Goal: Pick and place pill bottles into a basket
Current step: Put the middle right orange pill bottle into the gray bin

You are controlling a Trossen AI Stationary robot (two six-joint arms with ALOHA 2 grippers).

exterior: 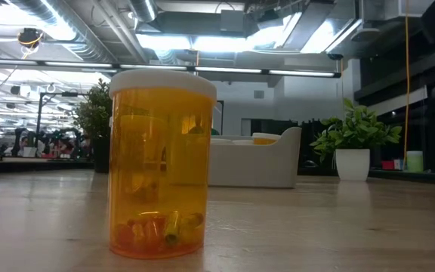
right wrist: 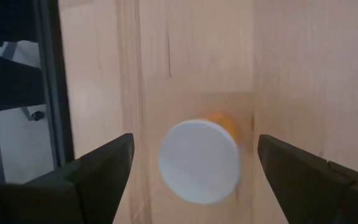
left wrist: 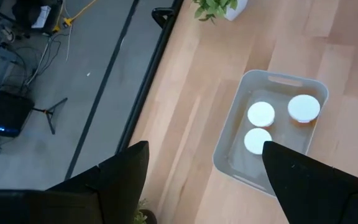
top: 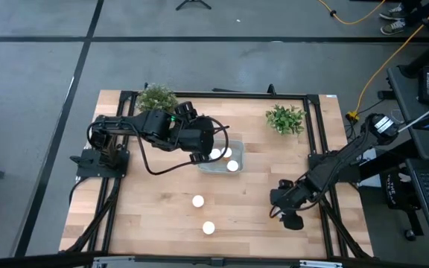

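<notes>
Left pincer: hangs above the basket's near-left side, fingers spread apart with nothing between them.
Right pincer: low over the surface's right front, close to the right frame rail; fingers wide apart on either side of a bottle, not touching it.
Basket: mid-surface, toward the back, between the two potted plants.
Bottles in basket: the left wrist view shows three white caps inside — the high view shows all three too, the arm covering part of the bin.
Loose bottles: two stand on open wood in front of the basket, one nearer it and one toward the front edge, apart from each other.
Hidden bottle: the one under the right pincer appears only in the right wrist view; from above the pincer covers it.
Low view: one amber bottle upright and close to the camera, small items lying at its bottom; the basket stands behind it.
Open room: bare wood at the front left and between the loose bottles and the right arm — black frame rails run along the surface's edges.
</notes>
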